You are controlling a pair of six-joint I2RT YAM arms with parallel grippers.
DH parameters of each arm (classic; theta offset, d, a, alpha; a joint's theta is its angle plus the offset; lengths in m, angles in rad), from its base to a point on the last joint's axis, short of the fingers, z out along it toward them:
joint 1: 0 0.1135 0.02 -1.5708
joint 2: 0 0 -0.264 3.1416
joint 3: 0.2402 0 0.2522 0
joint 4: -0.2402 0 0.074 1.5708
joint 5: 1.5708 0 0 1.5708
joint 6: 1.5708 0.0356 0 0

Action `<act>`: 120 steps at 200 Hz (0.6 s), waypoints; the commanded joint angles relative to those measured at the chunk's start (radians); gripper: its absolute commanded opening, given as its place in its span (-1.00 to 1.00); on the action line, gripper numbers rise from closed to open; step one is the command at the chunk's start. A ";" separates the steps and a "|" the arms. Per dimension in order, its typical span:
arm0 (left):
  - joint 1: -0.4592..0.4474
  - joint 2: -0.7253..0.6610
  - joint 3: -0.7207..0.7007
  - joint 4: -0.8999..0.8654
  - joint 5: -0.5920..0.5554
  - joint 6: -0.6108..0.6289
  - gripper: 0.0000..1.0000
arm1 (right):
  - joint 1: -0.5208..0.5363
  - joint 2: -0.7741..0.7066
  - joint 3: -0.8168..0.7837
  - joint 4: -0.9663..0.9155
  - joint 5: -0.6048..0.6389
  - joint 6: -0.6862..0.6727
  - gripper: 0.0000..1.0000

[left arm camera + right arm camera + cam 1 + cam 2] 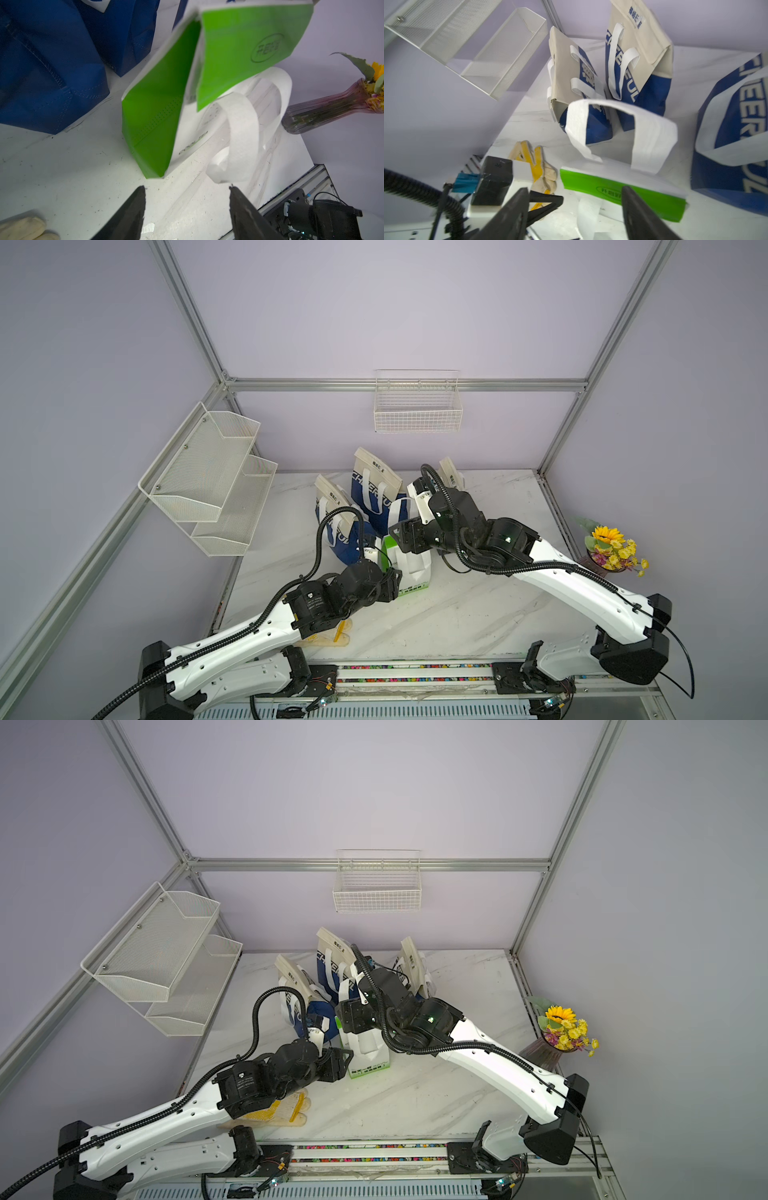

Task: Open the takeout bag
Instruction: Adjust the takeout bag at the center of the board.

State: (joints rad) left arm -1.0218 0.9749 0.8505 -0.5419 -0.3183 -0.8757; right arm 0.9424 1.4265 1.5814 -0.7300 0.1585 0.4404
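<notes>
We find the bag point(409, 568) standing mid-table point(457, 614) just before the blue bags point(374, 493), with the left gripper point(187, 189) low at its green side and the right gripper point(575, 188) over its top. Both pairs of jaws are spread and empty. It looks to us like light, soft non-woven cloth that would crumple or tip rather than resist, so we would pinch the free edge of the green flap point(623, 193) and peel it up, steadying the body or a handle point(245, 133) with the other arm.
</notes>
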 commanded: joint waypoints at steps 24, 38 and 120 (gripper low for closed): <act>0.000 -0.001 -0.050 0.044 -0.043 -0.067 0.17 | -0.130 0.041 0.009 -0.037 -0.054 -0.027 0.76; 0.002 -0.009 -0.070 0.090 -0.031 -0.051 0.14 | -0.156 0.065 0.009 -0.022 -0.088 -0.047 0.74; 0.102 0.038 -0.120 0.261 0.069 -0.004 -0.29 | -0.217 0.090 -0.012 0.015 -0.126 -0.048 -0.52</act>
State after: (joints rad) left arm -0.9466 0.9936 0.7376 -0.3939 -0.2924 -0.8963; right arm 0.7303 1.5379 1.5829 -0.7303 0.0460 0.3981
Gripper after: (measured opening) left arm 0.374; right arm 0.323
